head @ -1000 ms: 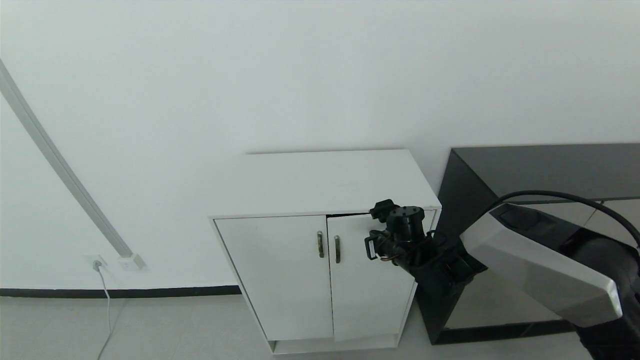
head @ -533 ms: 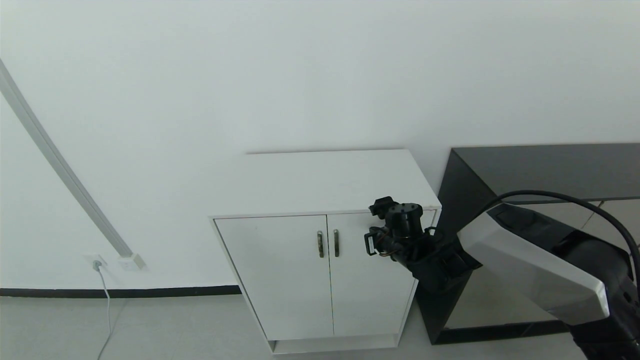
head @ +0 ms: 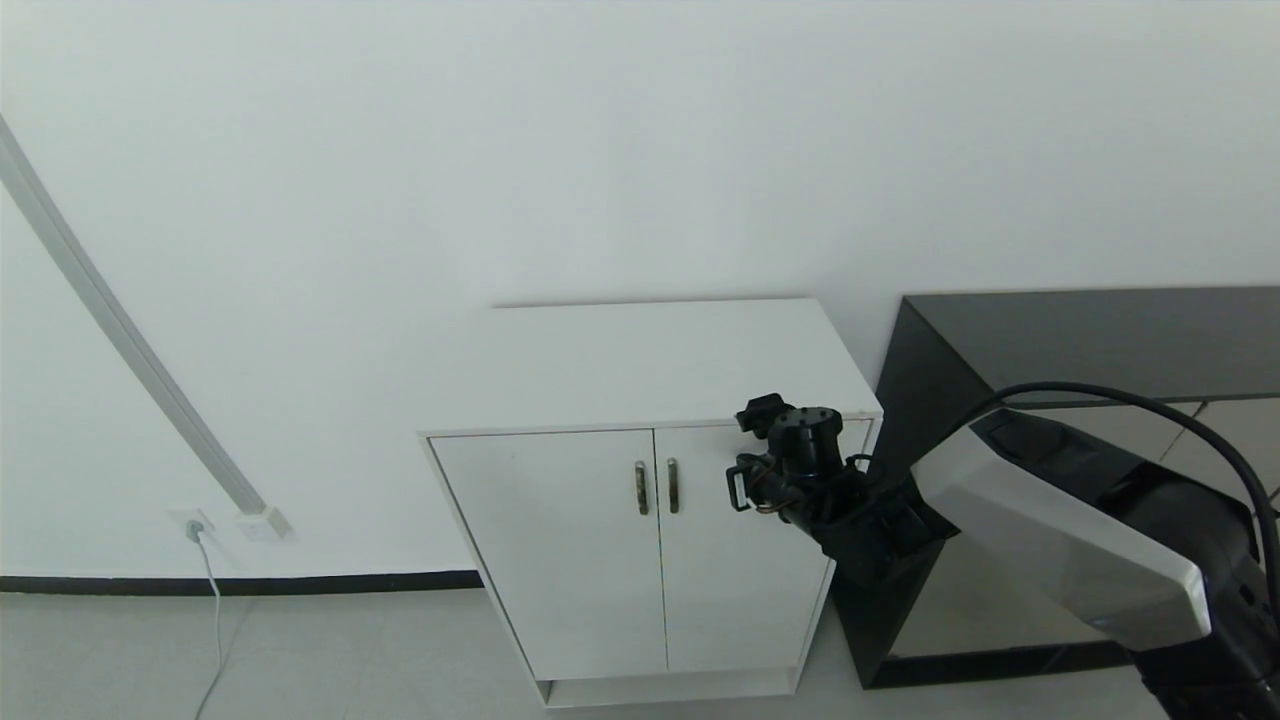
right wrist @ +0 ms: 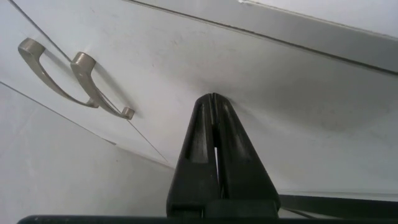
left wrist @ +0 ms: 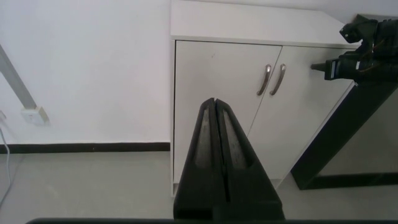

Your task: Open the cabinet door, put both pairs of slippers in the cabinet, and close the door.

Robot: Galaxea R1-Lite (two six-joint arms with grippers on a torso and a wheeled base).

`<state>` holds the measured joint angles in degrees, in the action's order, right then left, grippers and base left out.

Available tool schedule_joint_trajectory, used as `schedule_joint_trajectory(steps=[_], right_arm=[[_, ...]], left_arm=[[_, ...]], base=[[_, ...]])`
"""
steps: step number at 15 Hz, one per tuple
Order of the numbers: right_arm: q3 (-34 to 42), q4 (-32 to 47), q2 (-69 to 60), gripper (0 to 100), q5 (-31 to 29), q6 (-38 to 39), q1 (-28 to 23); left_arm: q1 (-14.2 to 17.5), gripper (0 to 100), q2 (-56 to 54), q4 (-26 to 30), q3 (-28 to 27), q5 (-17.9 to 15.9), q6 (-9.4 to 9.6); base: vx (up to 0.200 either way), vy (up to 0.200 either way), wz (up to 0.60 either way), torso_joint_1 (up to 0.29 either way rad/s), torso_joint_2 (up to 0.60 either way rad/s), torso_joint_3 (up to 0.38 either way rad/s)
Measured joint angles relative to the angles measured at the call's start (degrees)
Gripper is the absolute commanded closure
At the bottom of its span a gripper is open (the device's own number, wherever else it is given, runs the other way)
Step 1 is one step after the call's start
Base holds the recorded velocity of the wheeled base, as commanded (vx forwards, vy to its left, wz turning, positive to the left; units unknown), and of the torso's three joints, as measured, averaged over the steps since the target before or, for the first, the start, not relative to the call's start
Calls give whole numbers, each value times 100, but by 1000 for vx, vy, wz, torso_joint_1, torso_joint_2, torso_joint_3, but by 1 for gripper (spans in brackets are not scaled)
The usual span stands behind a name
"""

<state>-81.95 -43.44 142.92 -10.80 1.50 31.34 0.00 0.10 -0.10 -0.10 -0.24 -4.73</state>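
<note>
Holds the right gripper (right wrist: 214,99) with its fingers pinched together, nothing between them, tips touching the flat face of the right door (head: 740,600) high up, toward the outer top corner of the cabinet (head: 650,370). Holds the left gripper (left wrist: 215,102) pinched to a slit as well, carrying nothing, well back from the cabinet front and aimed roughly at the left door (head: 560,550). Reads both doors as flush with the frame, so judges the closing step done or all but done. Cannot check what lies behind them, slippers included. Turns, for the coming move, on one relation. Places the right handle (head: 673,485) to the robot's left of the right gripper, across less than half of the door's width and at about the same height. Places the left handle (head: 640,488) just beside it, over the centre seam. Takes the long axis of both handles as upright, parallel to that seam. Puts the right arm far nearer the handles and the door than the left. Calls, if the door is judged seated, for a straight draw back off the panel. Risks, with any sideways drag, brushing the handle or tugging the door out of its frame.
</note>
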Motion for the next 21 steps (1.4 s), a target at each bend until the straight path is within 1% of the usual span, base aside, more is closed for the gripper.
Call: schedule_joint_trajectory(steps=[4,7,13,16,21], right_arm=[[527,-178,-268,100,-1,5,35],[1119,-334,-627,100,11,2,22],[2599,-739,-1638,100,22,6,29],[3237,-1089,-2082,100,-26,2,-113],[4490,-1697,-3000,100,-52,-110,-539]], left_arm=[[0,100,0,2,0,0,0],[0,100,0,2,0,0,0],[0,100,0,0,0,-2,0],[0,100,0,2,0,-2,0],[0,100,0,2,0,-7,9]], base=[[0,0,0,0,0,0],[0,0,0,0,0,0],[0,0,0,0,0,0],[0,0,0,0,0,0],[0,0,0,0,0,0]])
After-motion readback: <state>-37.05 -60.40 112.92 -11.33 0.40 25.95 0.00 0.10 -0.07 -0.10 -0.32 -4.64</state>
